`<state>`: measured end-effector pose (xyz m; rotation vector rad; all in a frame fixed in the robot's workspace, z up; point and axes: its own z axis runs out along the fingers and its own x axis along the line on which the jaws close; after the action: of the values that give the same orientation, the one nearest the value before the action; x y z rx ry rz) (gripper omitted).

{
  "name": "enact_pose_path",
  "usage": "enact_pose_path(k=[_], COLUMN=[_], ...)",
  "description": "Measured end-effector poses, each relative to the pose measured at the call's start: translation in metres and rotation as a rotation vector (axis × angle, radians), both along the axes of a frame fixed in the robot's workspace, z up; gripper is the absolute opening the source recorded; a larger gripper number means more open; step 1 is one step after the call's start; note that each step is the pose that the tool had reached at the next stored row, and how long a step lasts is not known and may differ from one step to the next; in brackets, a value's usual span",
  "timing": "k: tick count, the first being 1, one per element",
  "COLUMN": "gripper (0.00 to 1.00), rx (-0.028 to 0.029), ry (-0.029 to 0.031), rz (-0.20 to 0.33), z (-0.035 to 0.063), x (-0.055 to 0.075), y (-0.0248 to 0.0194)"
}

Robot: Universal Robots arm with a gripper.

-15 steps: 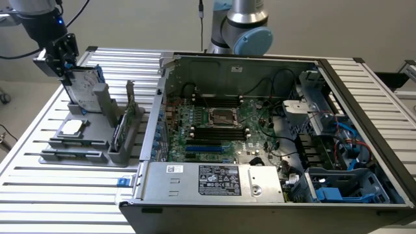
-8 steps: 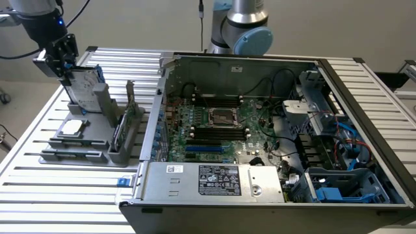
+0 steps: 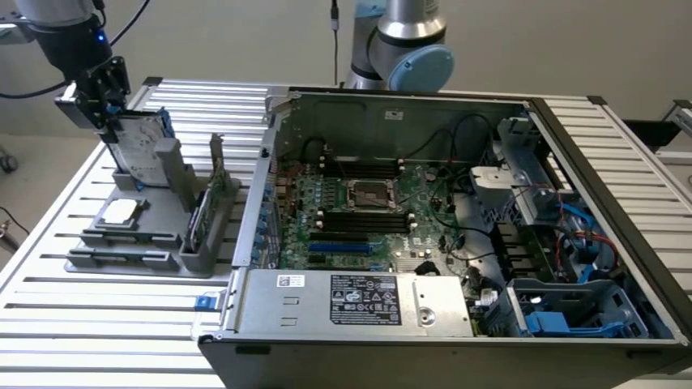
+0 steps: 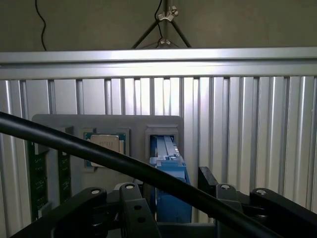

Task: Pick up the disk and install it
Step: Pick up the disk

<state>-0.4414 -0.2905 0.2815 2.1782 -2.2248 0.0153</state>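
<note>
Fingers apart, the gripper (image 3: 117,121) straddles the disk (image 3: 141,152), its white label unreadable, upright in the grey holder (image 3: 200,259).

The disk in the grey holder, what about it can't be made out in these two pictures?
1. Label print on the disk: exterior view, too small to read.
2. Its lower part: exterior view, hidden inside the grey holder.
3. Its face: wrist view, seen edge-on, a black cable crossing it.
4. Whether the jaws touch it: exterior view, too small; wrist view, the cable covers that spot.
</note>
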Motion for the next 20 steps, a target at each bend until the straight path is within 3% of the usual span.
enact_pose_path(k=[6,7,20], gripper=[0.52,0.45,0.45], rx=[0.0000,0.0000,-0.0037], ry=[0.0001,0.0001,0.0006], rz=[0.000,0.000,0.000], z=[0.0000,0.0000,-0.0009], x=[0.0000,0.0000,0.0000], y=[0.0000,0.0000,-0.0001])
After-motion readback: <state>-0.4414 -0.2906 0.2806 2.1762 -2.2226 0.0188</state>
